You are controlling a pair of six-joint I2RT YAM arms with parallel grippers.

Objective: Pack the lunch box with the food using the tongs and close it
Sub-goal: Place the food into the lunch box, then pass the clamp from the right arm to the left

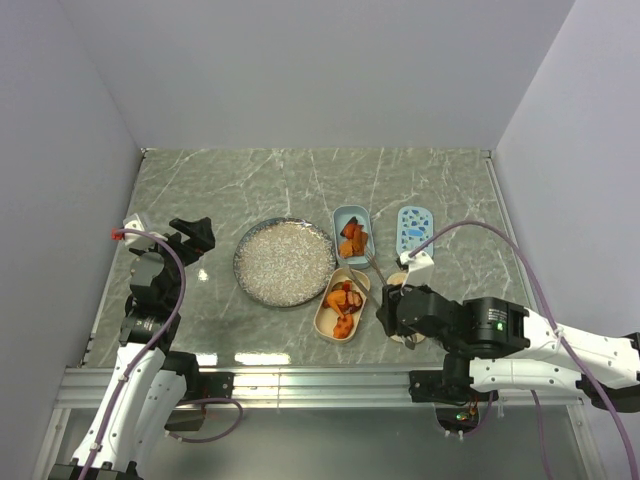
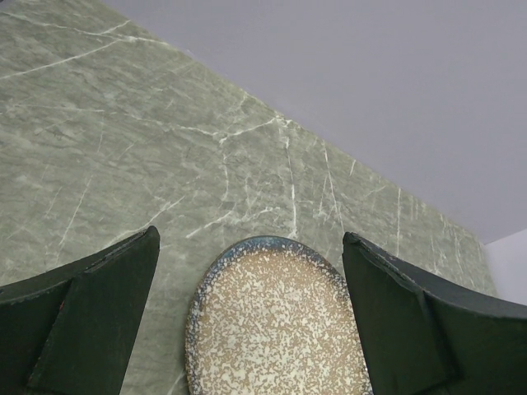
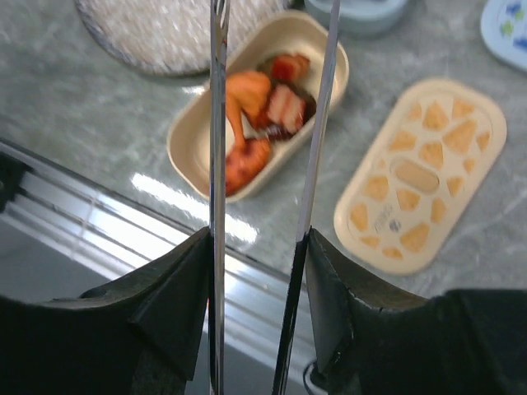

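Note:
The lunch box is two oval tubs. A beige tub (image 1: 342, 302) (image 3: 193, 136) and a blue tub (image 1: 351, 222) (image 3: 356, 11) each hold orange and reddish food (image 1: 343, 298) (image 3: 262, 105). My right gripper (image 1: 388, 306) (image 3: 257, 271) is half open around the metal tongs (image 1: 375, 265) (image 3: 218, 123). Their two arms stand apart and reach over the beige tub with nothing seen between them. A beige lid (image 3: 420, 173) lies right of that tub. The blue patterned lid (image 1: 414, 228) lies beside the blue tub. My left gripper (image 1: 192, 236) (image 2: 251, 239) is open, left of the plate.
A round speckled plate (image 1: 285, 262) (image 2: 276, 329) sits left of the tubs. The table's metal front rail (image 1: 300, 385) runs just below the beige tub. Grey walls close in the table on three sides.

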